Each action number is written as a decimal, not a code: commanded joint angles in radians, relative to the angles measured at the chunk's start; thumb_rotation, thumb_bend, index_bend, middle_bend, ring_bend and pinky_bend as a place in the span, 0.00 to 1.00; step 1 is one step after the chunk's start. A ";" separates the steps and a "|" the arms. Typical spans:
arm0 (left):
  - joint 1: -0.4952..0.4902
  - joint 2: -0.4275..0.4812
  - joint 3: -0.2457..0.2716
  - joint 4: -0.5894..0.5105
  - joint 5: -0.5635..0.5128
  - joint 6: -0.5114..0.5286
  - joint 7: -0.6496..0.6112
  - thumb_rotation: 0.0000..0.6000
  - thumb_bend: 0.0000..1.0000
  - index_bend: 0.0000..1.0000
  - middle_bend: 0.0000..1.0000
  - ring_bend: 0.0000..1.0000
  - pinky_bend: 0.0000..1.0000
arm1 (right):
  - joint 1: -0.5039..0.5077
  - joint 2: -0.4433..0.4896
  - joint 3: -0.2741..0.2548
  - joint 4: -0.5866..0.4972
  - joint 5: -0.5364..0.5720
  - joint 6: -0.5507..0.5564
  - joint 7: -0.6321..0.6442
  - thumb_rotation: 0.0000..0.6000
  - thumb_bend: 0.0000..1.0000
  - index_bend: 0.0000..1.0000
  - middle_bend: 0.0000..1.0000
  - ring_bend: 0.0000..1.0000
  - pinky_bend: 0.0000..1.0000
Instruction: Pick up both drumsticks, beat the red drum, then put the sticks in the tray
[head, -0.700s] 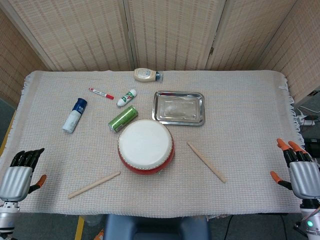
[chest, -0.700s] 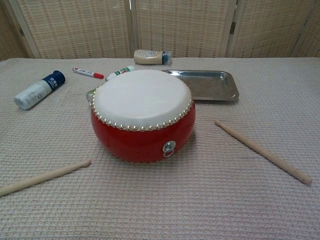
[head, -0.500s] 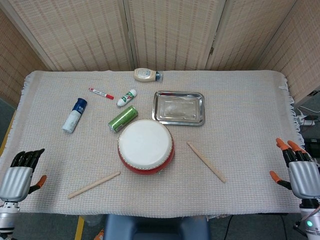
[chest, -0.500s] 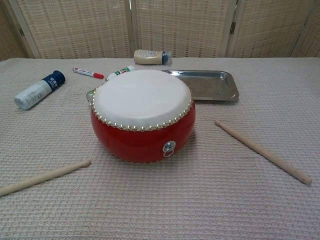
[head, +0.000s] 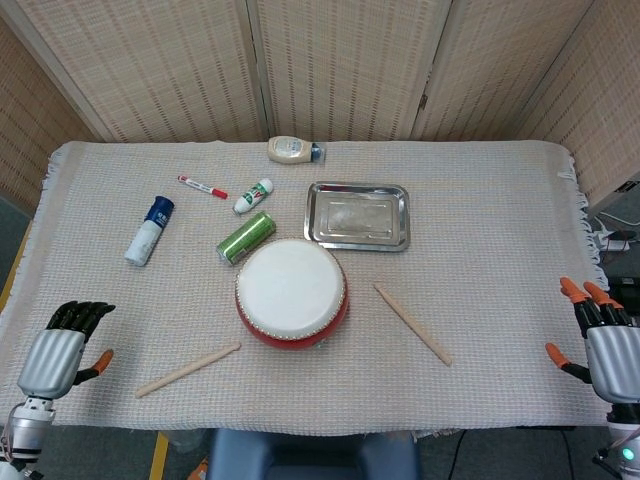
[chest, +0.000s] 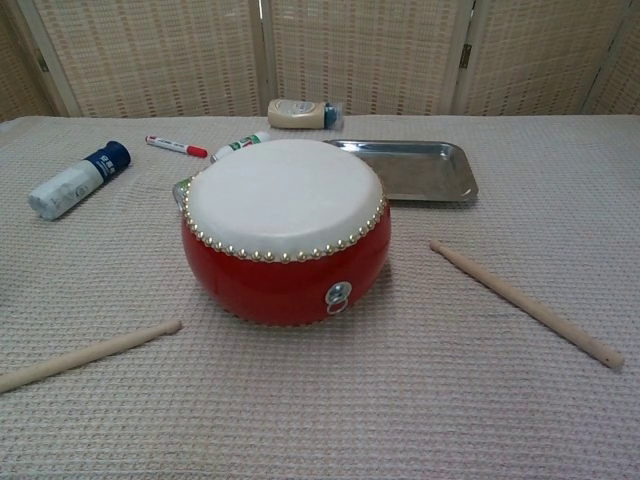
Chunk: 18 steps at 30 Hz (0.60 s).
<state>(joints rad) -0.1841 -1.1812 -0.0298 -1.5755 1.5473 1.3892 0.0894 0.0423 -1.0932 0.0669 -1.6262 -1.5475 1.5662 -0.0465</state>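
Drumsticks lie on the cloth (head: 480, 230) either side of the drum (head: 291, 293), neither held. My left hand (head: 60, 354) sits at the table's near left edge, empty, fingers bent but apart. Left stick (head: 187, 370) lies at the drum's 8 o'clock; the drum is central, with the tray (head: 358, 216) at its 1 o'clock. Right stick (head: 412, 323) lies at 4 o'clock. My right hand (head: 608, 346) waits at the right edge, unclenched, holding nothing.

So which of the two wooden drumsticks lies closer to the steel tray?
The wooden drumstick right of the red drum, running diagonally. Its upper tip points toward the rectangular steel tray; the other pale wooden drumstick lies at the front left, farther away.
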 joint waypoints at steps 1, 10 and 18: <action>-0.036 -0.007 0.011 -0.007 0.039 -0.040 -0.018 1.00 0.34 0.24 0.20 0.16 0.14 | 0.004 -0.001 0.001 0.002 0.000 -0.006 0.002 1.00 0.12 0.07 0.21 0.08 0.23; -0.121 -0.081 0.029 -0.015 0.079 -0.152 -0.022 1.00 0.34 0.27 0.21 0.16 0.15 | 0.014 -0.007 0.004 0.013 0.009 -0.027 0.010 1.00 0.12 0.07 0.21 0.08 0.23; -0.170 -0.146 0.027 -0.048 0.010 -0.259 0.032 1.00 0.33 0.28 0.21 0.16 0.15 | 0.018 -0.003 0.009 0.014 0.012 -0.031 0.010 1.00 0.12 0.07 0.21 0.08 0.23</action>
<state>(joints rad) -0.3424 -1.3162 -0.0033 -1.6120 1.5734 1.1495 0.1046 0.0603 -1.0965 0.0755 -1.6126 -1.5352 1.5354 -0.0360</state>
